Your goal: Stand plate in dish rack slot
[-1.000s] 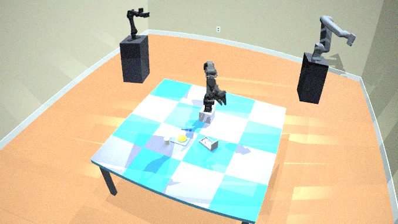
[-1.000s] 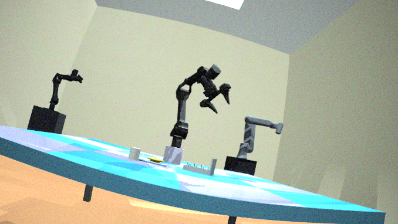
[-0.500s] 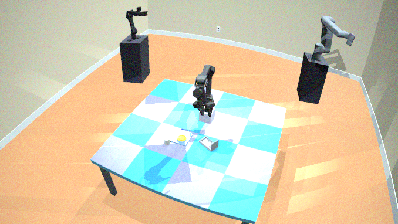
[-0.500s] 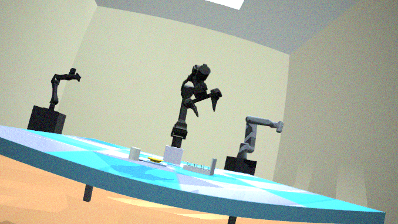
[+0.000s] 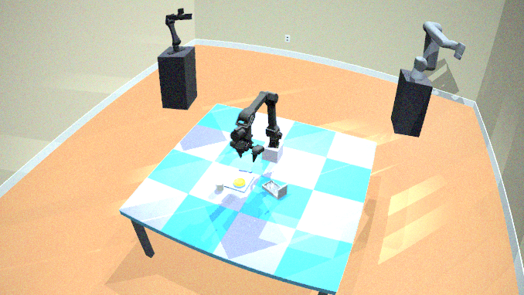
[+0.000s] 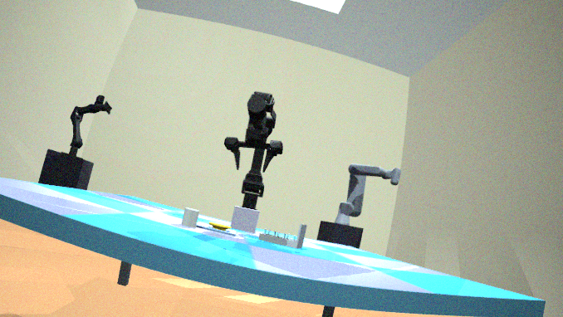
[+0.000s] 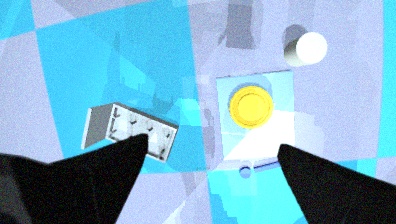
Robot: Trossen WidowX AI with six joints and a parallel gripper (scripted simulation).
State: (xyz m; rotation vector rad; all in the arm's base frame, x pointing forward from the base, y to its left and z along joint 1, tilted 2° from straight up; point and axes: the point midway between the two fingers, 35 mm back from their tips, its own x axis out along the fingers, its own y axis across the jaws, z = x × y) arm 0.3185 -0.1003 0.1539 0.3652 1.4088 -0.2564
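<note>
The round yellow plate [image 5: 239, 182] [image 6: 219, 226] [image 7: 251, 107] lies flat on a thin square board [image 5: 245, 188] [image 7: 227, 145]. The grey dish rack [image 5: 281, 191] [image 6: 301, 236] [image 7: 97, 126] stands on the table, on the other side of the board from the white cylinder, with short pegs inside and a taller block at one end. My gripper [image 5: 247, 158] [image 6: 251, 169] [image 7: 214, 145] is open and empty, pointing down high above the table. In the wrist view the plate shows beyond and between the fingertips, and the left finger overlaps the rack's near edge.
A white cylinder [image 5: 219, 187] [image 6: 190, 217] [image 7: 311, 48] stands upright beside the board. A thin blue item [image 5: 245, 171] [image 7: 266, 164] lies at the board's edge on the arm-base side. The arm's pale base block [image 5: 273, 153] [image 6: 245, 219] is behind the board and rack. Two other arms stand on dark pedestals beyond the table.
</note>
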